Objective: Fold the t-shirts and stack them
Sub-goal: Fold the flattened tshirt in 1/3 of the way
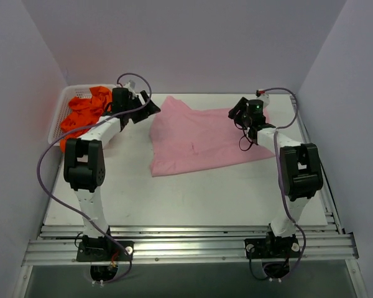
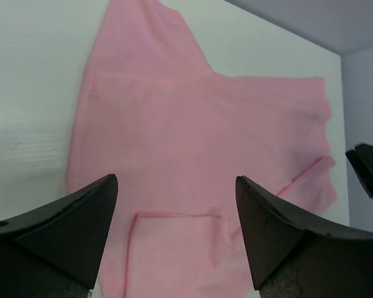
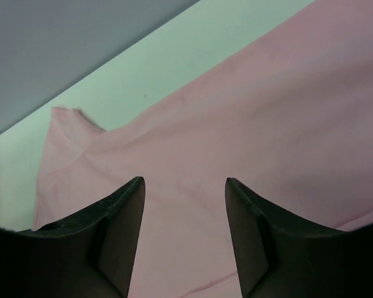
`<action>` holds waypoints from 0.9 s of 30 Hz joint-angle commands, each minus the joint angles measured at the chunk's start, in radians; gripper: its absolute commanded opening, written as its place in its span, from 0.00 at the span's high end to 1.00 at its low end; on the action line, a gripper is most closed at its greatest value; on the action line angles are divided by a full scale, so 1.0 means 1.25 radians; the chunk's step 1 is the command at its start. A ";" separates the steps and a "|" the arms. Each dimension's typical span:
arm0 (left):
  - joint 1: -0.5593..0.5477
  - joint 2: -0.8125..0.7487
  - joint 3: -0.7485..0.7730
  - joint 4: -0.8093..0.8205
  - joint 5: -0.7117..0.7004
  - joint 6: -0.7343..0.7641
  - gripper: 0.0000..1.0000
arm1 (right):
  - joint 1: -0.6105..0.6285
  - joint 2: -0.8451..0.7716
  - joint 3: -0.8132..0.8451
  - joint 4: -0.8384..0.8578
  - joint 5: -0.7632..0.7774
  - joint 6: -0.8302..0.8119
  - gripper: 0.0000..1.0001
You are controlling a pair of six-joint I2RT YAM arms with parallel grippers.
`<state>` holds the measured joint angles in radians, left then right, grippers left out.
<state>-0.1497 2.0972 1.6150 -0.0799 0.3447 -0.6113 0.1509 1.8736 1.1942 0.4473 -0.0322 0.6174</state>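
Top external: pink t-shirt (image 1: 199, 136) spread on white table (image 1: 193, 198), pale walls (image 1: 186, 43) around; left gripper (image 2: 174, 180) and right gripper (image 3: 183, 180) gape empty

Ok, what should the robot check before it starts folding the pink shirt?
1. Left tool open: ok, jaws apart, nothing held.
2. Right tool open: ok, also holding nothing.
3. Pink shirt lying flat: not ok, it lies crooked with edges folded over.
4. Orange shirts out of the way: ok, bunched in the basket.
5. Tools touching the cloth: no.
6. Bare table in front for folding: ok.
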 commanded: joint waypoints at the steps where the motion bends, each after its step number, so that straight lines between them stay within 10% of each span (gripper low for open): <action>1: -0.030 -0.136 -0.136 0.145 -0.006 -0.013 0.15 | -0.009 -0.039 -0.024 -0.008 0.055 -0.017 0.51; 10: -0.145 -0.186 -0.259 0.153 -0.071 -0.001 0.40 | -0.024 0.002 -0.055 -0.058 0.092 -0.003 0.99; 27: -0.171 -0.046 -0.172 -0.055 -0.190 0.021 0.60 | -0.053 0.126 -0.031 -0.120 0.069 0.062 1.00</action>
<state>-0.3595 2.0464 1.3567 -0.0750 0.1608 -0.6056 0.0856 2.0205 1.1603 0.3588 0.0525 0.6601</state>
